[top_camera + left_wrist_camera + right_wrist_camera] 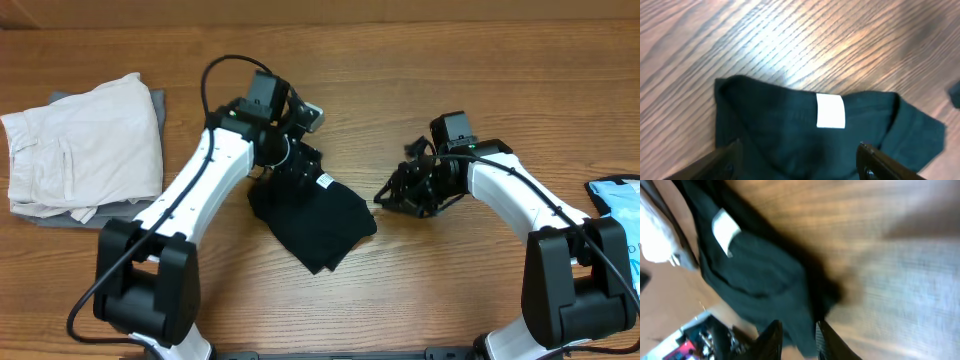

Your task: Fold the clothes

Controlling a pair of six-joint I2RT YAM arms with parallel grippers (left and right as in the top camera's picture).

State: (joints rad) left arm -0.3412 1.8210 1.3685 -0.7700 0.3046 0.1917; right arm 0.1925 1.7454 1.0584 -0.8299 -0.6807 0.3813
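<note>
The clothes, a black T-shirt (315, 222), lie folded into a compact bundle at the table's middle, the white neck label (325, 182) facing up. My left gripper (298, 165) hovers over the collar end. In the left wrist view it (800, 155) is open, its fingers (725, 161) spread wide on either side of the shirt (780, 130), below the label (830, 111). My right gripper (392, 195) sits just off the shirt's right edge. In the right wrist view it (799, 337) is open by a narrow gap, with the shirt (760, 275) showing beyond it.
A folded off-white garment (85, 145) rests on grey cloth (55, 216) at the far left. A light blue printed item (618, 198) lies at the right edge. Bare wooden table (450, 290) surrounds the shirt.
</note>
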